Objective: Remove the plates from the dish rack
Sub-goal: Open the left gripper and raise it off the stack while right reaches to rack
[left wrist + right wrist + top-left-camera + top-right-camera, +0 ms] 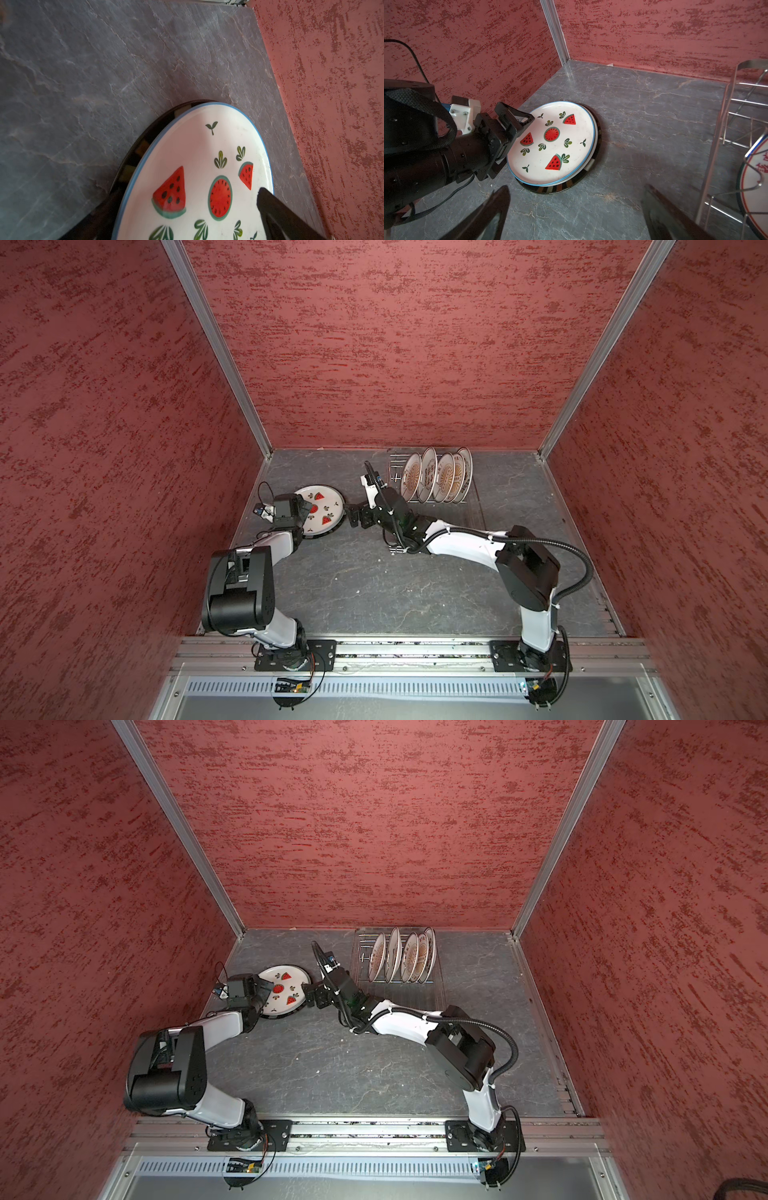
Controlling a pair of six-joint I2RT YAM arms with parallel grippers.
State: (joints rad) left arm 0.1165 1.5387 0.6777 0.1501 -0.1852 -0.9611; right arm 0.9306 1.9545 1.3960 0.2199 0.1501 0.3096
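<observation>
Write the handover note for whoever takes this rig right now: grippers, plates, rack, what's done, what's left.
Grippers: the left gripper is open at the rim of the watermelon plate, not gripping it. The right gripper is open and empty, above the table between the stack and the dish rack.
Done: the watermelon plate lies flat on top of the stack, with a dark-rimmed plate at the bottom, left of the rack.
Left: several plates stand upright in the rack's back part; move them to the stack.
</observation>
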